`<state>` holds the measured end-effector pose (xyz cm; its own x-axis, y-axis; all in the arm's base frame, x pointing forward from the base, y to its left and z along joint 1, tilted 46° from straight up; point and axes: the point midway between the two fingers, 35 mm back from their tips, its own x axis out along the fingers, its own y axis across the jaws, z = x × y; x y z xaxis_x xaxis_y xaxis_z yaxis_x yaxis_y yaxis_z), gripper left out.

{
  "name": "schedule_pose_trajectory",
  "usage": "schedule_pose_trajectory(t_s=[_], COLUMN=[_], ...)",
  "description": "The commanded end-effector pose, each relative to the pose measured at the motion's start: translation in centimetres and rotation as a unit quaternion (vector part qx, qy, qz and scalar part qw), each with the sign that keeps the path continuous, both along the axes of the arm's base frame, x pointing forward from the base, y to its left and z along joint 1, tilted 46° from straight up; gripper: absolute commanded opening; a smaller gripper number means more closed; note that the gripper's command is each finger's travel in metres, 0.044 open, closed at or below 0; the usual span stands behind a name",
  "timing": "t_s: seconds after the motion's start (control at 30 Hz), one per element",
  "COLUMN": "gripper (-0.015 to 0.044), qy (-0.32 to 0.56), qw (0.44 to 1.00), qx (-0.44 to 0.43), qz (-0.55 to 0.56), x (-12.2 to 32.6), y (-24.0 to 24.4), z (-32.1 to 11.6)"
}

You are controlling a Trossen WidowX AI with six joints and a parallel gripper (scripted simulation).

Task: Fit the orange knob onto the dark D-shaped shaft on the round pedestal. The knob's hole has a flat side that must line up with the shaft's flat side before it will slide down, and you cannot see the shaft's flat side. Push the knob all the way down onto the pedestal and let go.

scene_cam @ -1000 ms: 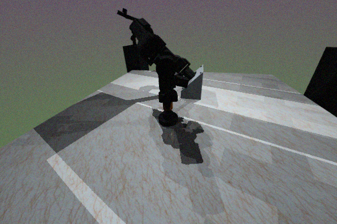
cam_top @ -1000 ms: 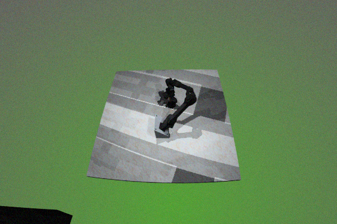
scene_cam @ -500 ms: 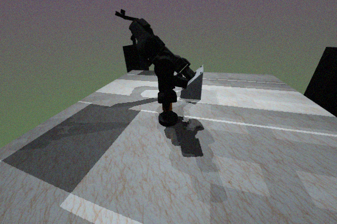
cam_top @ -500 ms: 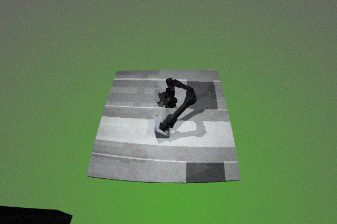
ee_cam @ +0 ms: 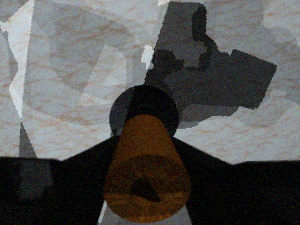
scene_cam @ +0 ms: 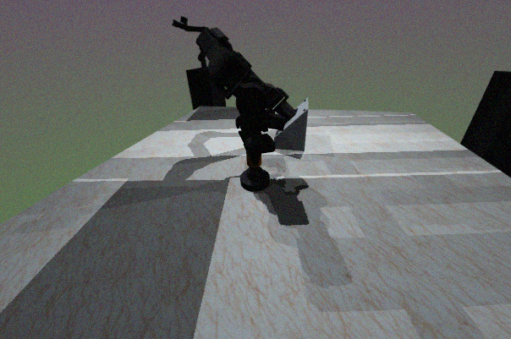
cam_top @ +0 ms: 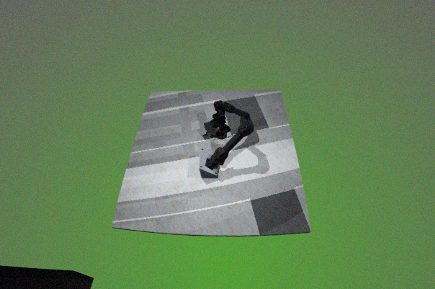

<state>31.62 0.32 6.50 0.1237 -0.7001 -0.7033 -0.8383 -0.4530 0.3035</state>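
Observation:
The orange knob (scene_cam: 251, 163) (ee_cam: 147, 171) is upright between the fingers of my gripper (scene_cam: 254, 157) (ee_cam: 144, 141), which is shut on it. In the top view only a speck of orange shows under the dark arm. The round black pedestal (scene_cam: 255, 181) (ee_cam: 119, 113) is directly below the knob. In the exterior view the knob's lower edge shows near the back rim of the pedestal's top, so it looks a little above the pedestal. The dark shaft cannot be picked out, and its flat side is hidden. How far the knob is on the shaft cannot be told.
The arm's grey wedge-shaped base (cam_top: 209, 172) (scene_cam: 292, 134) stands behind the pedestal in the exterior view. The marbled table (cam_top: 162, 185) (scene_cam: 262, 276) has dark patches and pale stripes. The arm's shadow falls beside the pedestal. Black blocks (scene_cam: 492, 124) (cam_top: 43, 278) stand beyond the table.

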Motion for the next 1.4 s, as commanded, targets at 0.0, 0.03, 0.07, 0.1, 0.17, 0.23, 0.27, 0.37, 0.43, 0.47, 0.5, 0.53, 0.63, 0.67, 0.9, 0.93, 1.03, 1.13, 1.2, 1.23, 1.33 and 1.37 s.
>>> schedule_pose_trajectory(t_s=[0.0,0.03,0.07,0.1,0.17,0.23,0.27,0.37,0.43,0.47,0.5,0.53,0.63,0.67,0.9,0.93,1.03,1.13,1.2,1.23,1.33,1.37], gripper=[0.0000,0.0000,0.0000,0.0000,0.0000,0.0000,0.0000,0.0000,0.0000,0.0000,0.0000,0.0000,0.0000,0.0000,0.0000,0.0000,0.0000,0.0000,0.0000,0.0000,0.0000,0.0000], qy=[0.016,0.016,0.016,0.016,0.016,0.016,0.016,0.016,0.016,0.016,0.016,0.016,0.016,0.016,0.032,0.042,0.079,0.089,0.089,0.089,0.088,0.089], qw=[1.000,1.000,1.000,1.000,1.000,1.000,1.000,1.000,1.000,1.000,1.000,1.000,1.000,1.000,0.999,0.998,0.993,0.992,0.992,0.992,0.992,0.992], qx=[-0.002,-0.002,-0.002,-0.002,-0.003,-0.003,-0.003,-0.003,-0.003,-0.003,-0.003,-0.003,-0.003,-0.002,-0.005,-0.007,-0.014,-0.016,-0.016,-0.016,-0.016,-0.016], qz=[0.019,0.019,0.019,0.019,0.019,0.019,0.019,0.019,0.019,0.019,0.019,0.019,0.019,0.019,0.036,0.046,0.083,0.092,0.092,0.092,0.092,0.092], x=[-0.21,-0.20,-0.17,-0.14,-0.10,-0.05,-0.05,-0.02,-0.02,-0.02,-0.02,-0.02,-0.02,0.00,0.06,0.08,0.26,0.52,0.52,0.52,0.62,0.61], y=[0.15,0.14,0.07,-0.01,-0.06,-0.14,-0.10,-0.12,-0.12,-0.12,-0.12,-0.12,-0.05,0.01,0.10,0.10,0.09,0.08,-0.03,-0.09,-0.26,-0.21], z=[-0.16,-0.18,-0.24,-0.30,-0.34,-0.36,-0.32,-0.30,-0.30,-0.30,-0.30,-0.30,-0.22,-0.14,0.16,0.18,0.25,0.20,0.07,-0.01,-0.15,-0.10])
